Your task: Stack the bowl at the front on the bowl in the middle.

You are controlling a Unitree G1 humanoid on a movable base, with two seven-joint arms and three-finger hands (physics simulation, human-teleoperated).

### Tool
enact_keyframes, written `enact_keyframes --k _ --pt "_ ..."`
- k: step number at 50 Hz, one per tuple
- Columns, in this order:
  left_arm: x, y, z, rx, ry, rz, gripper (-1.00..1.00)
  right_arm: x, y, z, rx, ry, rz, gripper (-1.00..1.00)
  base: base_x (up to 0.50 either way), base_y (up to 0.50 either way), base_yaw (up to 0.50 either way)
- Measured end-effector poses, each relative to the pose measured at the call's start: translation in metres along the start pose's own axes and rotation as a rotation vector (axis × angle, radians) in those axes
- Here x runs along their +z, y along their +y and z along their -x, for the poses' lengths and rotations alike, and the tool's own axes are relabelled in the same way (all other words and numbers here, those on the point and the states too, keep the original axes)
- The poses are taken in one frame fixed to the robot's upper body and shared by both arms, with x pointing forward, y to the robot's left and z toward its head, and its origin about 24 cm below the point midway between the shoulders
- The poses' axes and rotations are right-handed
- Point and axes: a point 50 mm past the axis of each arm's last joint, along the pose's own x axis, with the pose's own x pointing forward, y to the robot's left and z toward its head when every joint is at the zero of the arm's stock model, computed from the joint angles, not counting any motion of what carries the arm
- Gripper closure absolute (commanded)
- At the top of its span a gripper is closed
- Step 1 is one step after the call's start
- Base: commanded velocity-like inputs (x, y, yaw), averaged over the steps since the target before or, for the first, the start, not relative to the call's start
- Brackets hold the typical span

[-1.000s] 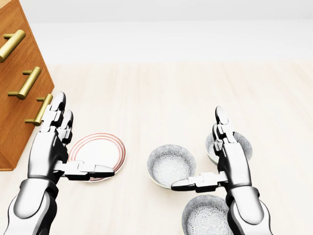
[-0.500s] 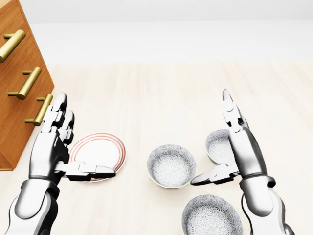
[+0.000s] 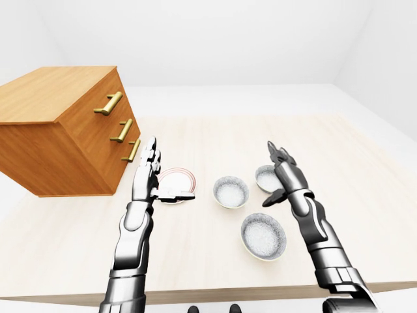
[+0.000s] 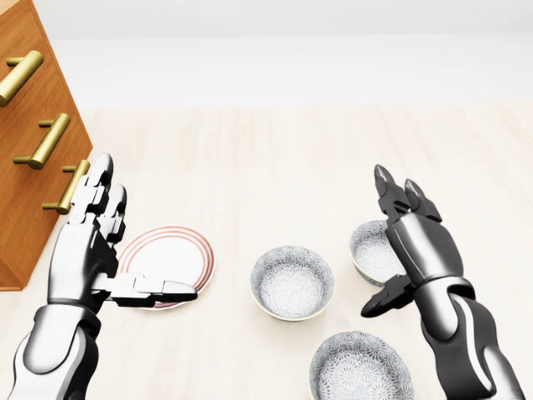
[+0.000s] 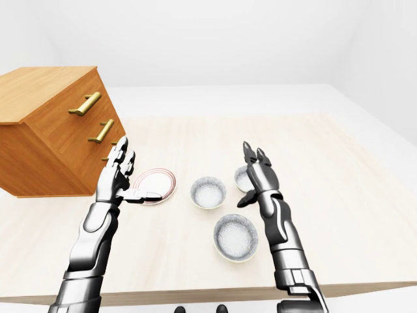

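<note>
Front bowl (image 4: 361,367) lies at 7 o'clock from your right hand (image 4: 416,246) in the head view; that hand stands upright, fingers spread, empty. Your left hand (image 4: 83,254) is likewise open.

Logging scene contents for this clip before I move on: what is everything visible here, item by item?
bowls: three, white with grey patterned insides; middle bowl at the head view's centre, front bowl at its bottom edge, third bowl to the right, partly hidden by the right hand
plate: one, white with red rings, left of the middle bowl
chest of drawers: one, brown wood, at the views' left
drawer handles: three, brass, on the chest's face
table: one, pale wood, under everything
left hand: one, silver and black, open and empty, at the plate's left edge
right hand: one, silver and black, open and empty, over the third bowl
</note>
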Motion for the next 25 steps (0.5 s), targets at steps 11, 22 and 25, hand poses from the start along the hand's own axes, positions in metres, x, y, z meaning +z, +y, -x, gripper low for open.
enact_keyframes --k 11,22,25 --pt "0.0 0.0 0.0 0.0 0.001 0.0 -1.0 -0.003 0.005 -0.011 0.015 0.019 0.146 -1.0 0.0 0.0 0.0" --pt "0.0 0.0 0.0 -0.001 0.0 0.0 -1.0 -0.009 0.014 -0.015 0.032 0.036 0.254 -1.0 0.0 0.0 0.0" --pt "0.0 0.0 0.0 -0.001 0.0 0.0 -1.0 -0.011 0.017 -0.015 0.038 0.04 0.278 -1.0 0.0 0.0 0.0"
